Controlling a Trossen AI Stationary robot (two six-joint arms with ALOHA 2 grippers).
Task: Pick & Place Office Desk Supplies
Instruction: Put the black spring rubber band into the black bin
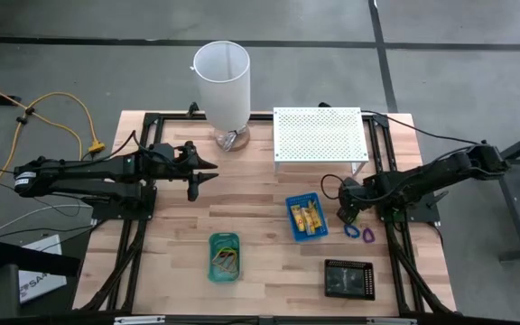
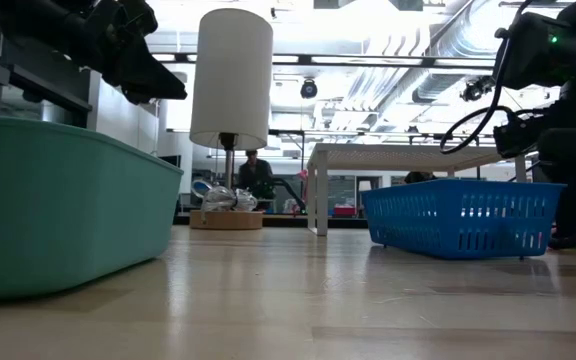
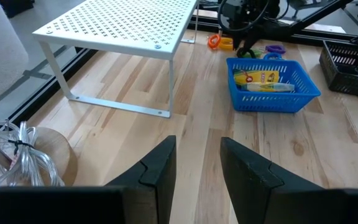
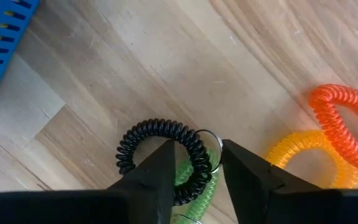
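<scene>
Black ribbed coil loop (image 4: 160,152), round, flat on grained wood, between slightly parted, empty right gripper (image 4: 194,163) fingers.

Left arm (image 1: 79,171) stretched across the left-centre of the high view, wrist level, left gripper (image 1: 208,171) raised, jaws slightly parted and empty. Right arm (image 1: 441,171) reaching in from the right edge, elbow bent, right gripper (image 4: 194,163) tipped down, jaws narrowly apart.
</scene>
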